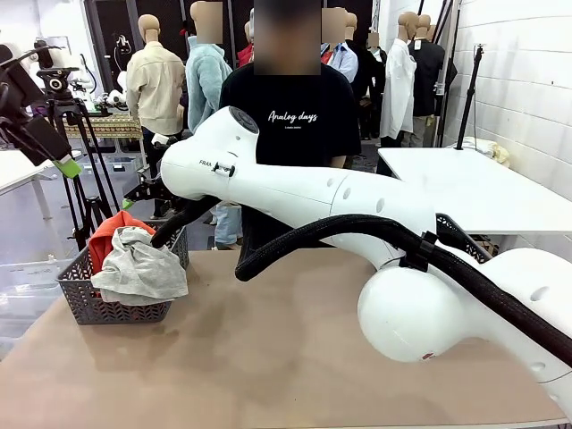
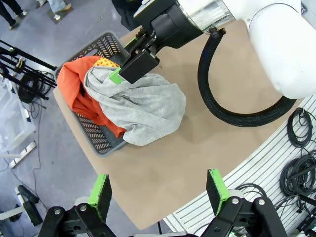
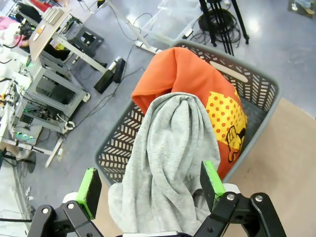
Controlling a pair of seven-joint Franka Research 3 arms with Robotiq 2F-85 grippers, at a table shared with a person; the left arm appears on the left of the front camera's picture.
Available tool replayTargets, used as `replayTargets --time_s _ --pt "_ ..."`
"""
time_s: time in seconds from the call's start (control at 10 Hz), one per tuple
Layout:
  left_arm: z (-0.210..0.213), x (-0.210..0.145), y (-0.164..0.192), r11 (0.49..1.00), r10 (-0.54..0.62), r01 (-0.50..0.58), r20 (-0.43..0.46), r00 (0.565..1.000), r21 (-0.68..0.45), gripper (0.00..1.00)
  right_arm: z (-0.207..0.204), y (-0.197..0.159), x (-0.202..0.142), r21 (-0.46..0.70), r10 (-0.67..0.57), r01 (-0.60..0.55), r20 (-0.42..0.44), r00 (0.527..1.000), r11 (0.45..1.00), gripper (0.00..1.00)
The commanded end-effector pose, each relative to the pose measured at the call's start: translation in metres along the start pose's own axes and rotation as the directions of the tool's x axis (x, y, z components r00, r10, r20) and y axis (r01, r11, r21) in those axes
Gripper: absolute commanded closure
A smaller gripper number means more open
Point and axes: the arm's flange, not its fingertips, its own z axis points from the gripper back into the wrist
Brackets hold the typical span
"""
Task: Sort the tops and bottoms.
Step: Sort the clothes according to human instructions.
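Grey shirt (image 3: 168, 163) atop orange T-shirt (image 3: 197, 84) in basket (image 1: 89, 304), far left; right gripper (image 3: 148, 190) spread above it, nothing pinched. Next: descend, pinch grey fabric.

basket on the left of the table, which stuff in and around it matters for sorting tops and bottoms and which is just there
Part of the job:
- grey shirt, draped over the basket's rim
- orange T-shirt with a yellow print, under it
- right claw, open, right above the grey shirt

Just there:
- grey basket holding both tops
- tripod on the floor behind it
- white table far right
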Motion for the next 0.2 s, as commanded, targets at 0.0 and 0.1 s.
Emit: replayTargets --time_s 0.0,0.1 --pt "0.0006 -0.0009 0.001 1.0 0.003 -0.003 0.0 1.0 0.003 0.0 -0.0023 -0.0015 -0.0012 0.013 0.011 -0.011 0.005 1.0 1.0 0.0" --pt "0.0006 -0.0009 0.001 1.0 0.003 -0.003 0.0 1.0 0.003 0.0 -0.0023 -0.0015 -0.0012 0.013 0.011 -0.011 0.005 1.0 1.0 0.0"
